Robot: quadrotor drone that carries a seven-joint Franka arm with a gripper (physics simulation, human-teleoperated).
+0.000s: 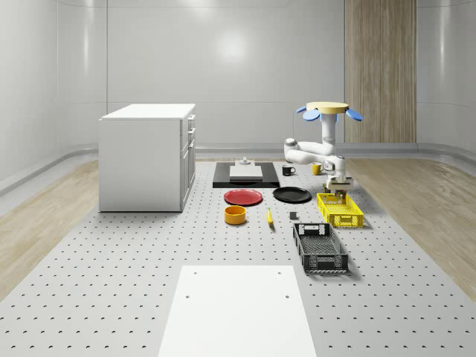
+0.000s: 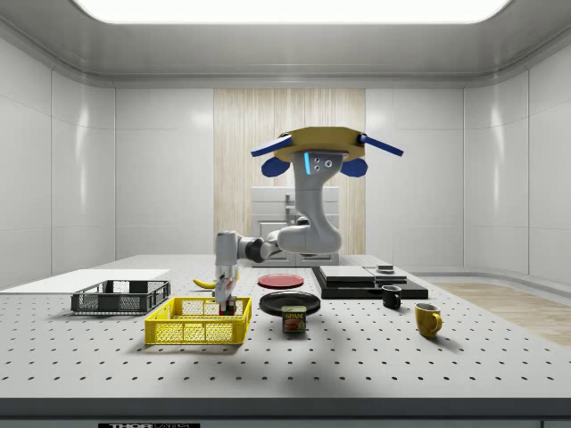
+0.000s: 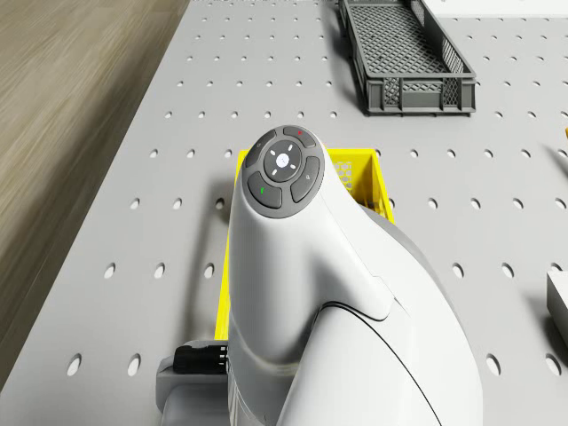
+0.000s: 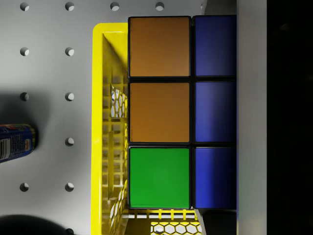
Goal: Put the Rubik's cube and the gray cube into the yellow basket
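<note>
The Rubik's cube (image 4: 159, 112), with orange, green and blue faces, is clamped in my gripper (image 1: 341, 190) just above the back end of the yellow basket (image 1: 349, 221). In the side view the gripper (image 2: 224, 290) hangs over the basket (image 2: 196, 332) with the cube (image 2: 229, 304) at rim height. In the wrist view the cube sits inside the basket's corner rim (image 4: 98, 122). A small gray cube (image 1: 293, 216) lies on the table between the banana and the basket. The drone (image 1: 328, 108) hovers behind the basket, arm reaching down and forward.
A black crate (image 1: 320, 249) stands in front of the basket. The black plate (image 1: 291, 195), red plate (image 1: 243, 196), orange bowl (image 1: 235, 215) and banana (image 1: 269, 217) lie to its left. A can (image 2: 294, 319) stands by the basket's back end. A white cabinet (image 1: 149, 156) stands far left.
</note>
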